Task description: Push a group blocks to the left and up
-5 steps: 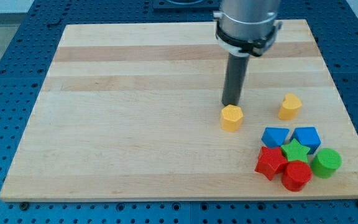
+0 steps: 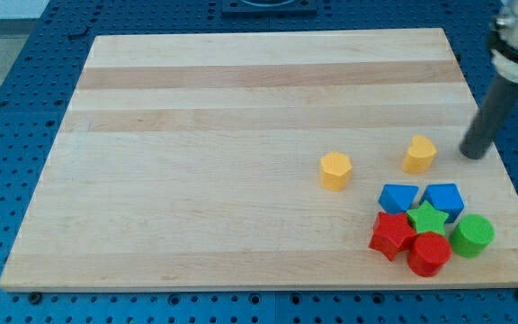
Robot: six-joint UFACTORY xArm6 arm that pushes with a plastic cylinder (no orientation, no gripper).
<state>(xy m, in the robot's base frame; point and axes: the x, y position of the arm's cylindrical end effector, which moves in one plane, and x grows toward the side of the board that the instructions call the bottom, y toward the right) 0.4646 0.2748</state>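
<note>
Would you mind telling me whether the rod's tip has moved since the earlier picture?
Yes. My tip has moved toward the view's right: it stood just above the yellow hexagonal block, and now sits right of the yellow heart-shaped block, near the board's right edge.

The arm above my tip (image 2: pixel 472 156) runs out of the camera view at the view's top right corner, so only the lower rod and a slice of the grey collar show. In the cluster at the view's lower right, the green star (image 2: pixel 428 218) is partly covered by the red round block (image 2: pixel 429 253) in front of it, and it hides the lower edges of the two blue blocks (image 2: pixel 397 197) (image 2: pixel 444 197), whose exact shapes are hard to tell. The yellow block (image 2: pixel 419 154) nearest my tip has a clear heart-shaped outline.
</note>
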